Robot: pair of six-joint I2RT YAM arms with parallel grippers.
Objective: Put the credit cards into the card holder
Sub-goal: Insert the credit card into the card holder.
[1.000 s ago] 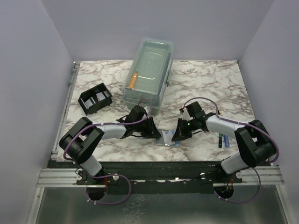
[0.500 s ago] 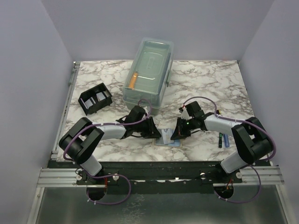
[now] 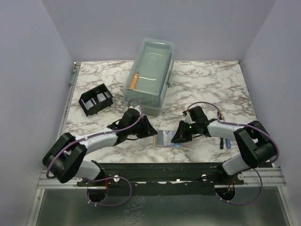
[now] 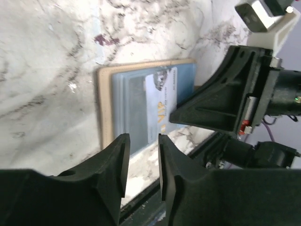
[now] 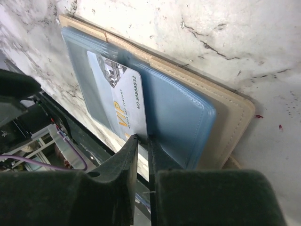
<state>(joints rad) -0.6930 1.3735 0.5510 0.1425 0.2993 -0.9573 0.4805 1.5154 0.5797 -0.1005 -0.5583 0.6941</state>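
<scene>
The light blue card (image 5: 117,99) is lying face up on the blue sleeve (image 5: 181,117) of the tan card holder at the near edge of the counter (image 3: 202,84), between the two arms. No dark grey card is showing clearly; a greyish panel beside the blue card may be it. The right jaws are standing almost closed, with only a thin slit between them, and the card's near edge is meeting that slit. Whether they are pinching it cannot be told. The left jaws are hovering partly open just beside the holder, holding nothing. A black box is sitting well apart at the far left, and the pale patches in its slots are too small to read. The task is looking barely begun: this card is at the holder's pocket, and sliding it fully in is left to do.
</scene>
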